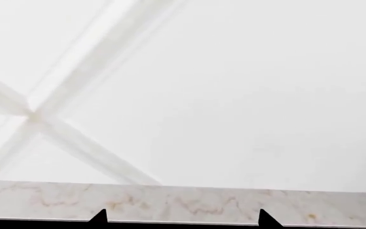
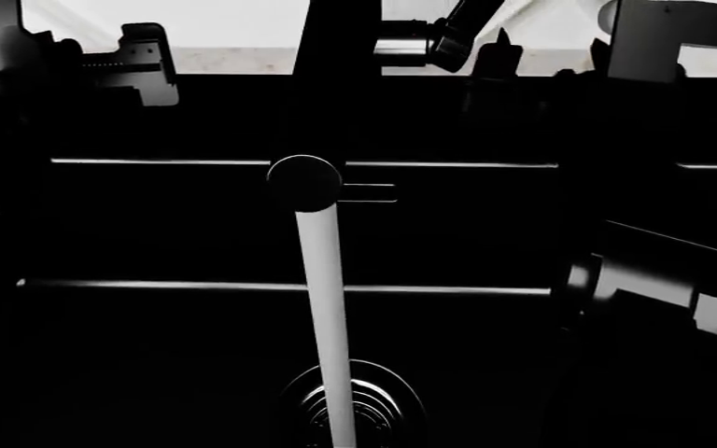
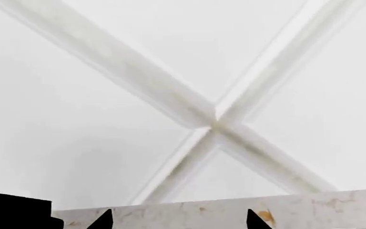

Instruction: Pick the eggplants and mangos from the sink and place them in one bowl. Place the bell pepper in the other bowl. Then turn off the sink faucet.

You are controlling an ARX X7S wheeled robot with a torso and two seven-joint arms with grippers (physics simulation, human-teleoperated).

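Only head view shows sink [image 2: 209, 224] and sink faucet [image 2: 324, 308].

My left wrist camera faces a white wall [image 1: 234, 95] crossed by pale diagonal bands [image 1: 87, 62]. A marbled counter edge [image 1: 183, 205] runs below it, and my left gripper [image 1: 183, 218] shows two dark, separated fingertips [image 1: 267, 218].

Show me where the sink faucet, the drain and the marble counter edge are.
sink faucet [image 2: 326, 308], head view, middle of its pale spout.
drain [image 2: 384, 397], head view, chrome rings.
marble counter edge [image 1: 189, 205], left wrist view, veined face.
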